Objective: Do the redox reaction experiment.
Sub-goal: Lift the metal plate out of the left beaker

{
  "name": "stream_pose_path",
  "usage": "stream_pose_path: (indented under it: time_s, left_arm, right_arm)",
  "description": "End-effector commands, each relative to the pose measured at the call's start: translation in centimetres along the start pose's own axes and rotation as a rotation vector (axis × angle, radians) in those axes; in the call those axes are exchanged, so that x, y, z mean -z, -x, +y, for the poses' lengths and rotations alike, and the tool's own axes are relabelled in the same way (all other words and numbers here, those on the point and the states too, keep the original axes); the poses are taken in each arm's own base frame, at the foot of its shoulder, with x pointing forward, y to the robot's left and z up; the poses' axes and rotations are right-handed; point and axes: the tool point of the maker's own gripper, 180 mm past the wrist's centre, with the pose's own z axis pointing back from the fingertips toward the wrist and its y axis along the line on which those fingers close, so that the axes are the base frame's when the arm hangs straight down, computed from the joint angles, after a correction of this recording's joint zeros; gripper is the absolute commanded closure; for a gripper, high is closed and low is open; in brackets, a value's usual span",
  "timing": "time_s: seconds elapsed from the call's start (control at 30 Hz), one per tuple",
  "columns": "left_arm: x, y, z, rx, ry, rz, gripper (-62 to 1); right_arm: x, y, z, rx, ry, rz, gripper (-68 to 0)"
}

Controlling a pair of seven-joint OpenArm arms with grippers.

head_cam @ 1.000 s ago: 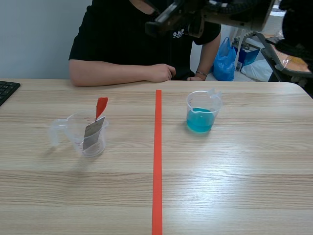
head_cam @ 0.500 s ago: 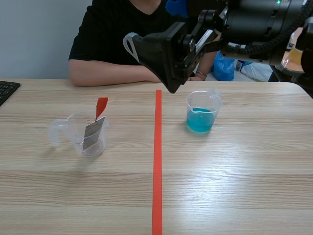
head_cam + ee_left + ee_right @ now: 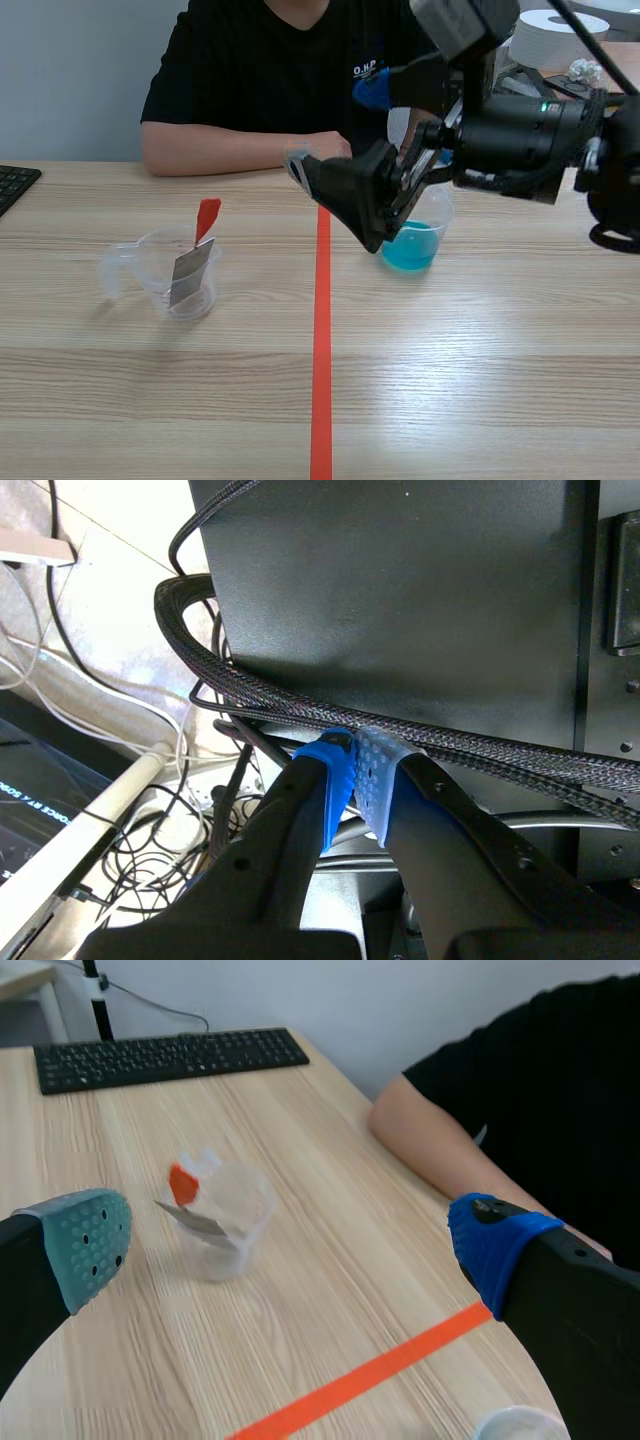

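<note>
Wooden table (image 3: 480, 380): stretching away to a person (image 3: 250, 80) who is sitting at its far side, forearm resting on the edge. A tape line (image 3: 322, 340) is splitting it down the middle, and a keyboard (image 3: 14, 185) is lying at the far left corner.

Right gripper (image 3: 288, 1238): hanging above the table near the tape line, fingers spread wide and holding nothing, facing the clear cup (image 3: 225, 1225).

Left gripper (image 3: 355, 780): pointing off the table at the rig's cables (image 3: 250, 680), pads pressed together on nothing.

Cup of blue liquid (image 3: 412, 248): standing right of the line, partly hidden behind the right gripper.

Clear cup: standing left of the line, well apart from the blue one, handle pointing away from the line.

Metal strip (image 3: 192, 272): leaning inside the clear cup, its red tab sticking up above the rim.

Step in hand, as I am judging it: reaching for the strip, to carry it over to the blue liquid. I am planning to bring the fingers down on either side of the red tab, above the rim, closing on the tab alone. The cup is looking light, so I am intending a straight upward lift to avoid dragging or tipping it.
</note>
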Motion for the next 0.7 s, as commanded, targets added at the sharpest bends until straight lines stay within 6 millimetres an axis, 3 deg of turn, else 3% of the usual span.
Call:
stream_pose_path:
  time_s: [0.0, 0.37, 0.6, 0.67]
  left_arm:
    - [0.0, -0.2, 0.1, -0.002, -0.002, -0.011, -4.2]
    - [0.0, -0.2, 0.1, -0.002, -0.002, -0.011, -4.2]
    - [0.0, -0.2, 0.1, -0.002, -0.002, -0.011, -4.2]
    - [0.0, -0.2, 0.1, -0.002, -0.002, -0.011, -4.2]
  right_arm:
    - [0.6, -0.9, -0.1, -0.009, -0.002, -0.048, -67.9]
    - [4.9, 3.9, 1.0, -0.026, -0.047, 0.005, -67.9]
    - [7.3, 3.9, 2.5, -0.087, -0.116, -0.007, -67.9]
    - [7.9, 3.9, 2.7, -0.108, -0.129, -0.002, -64.7]
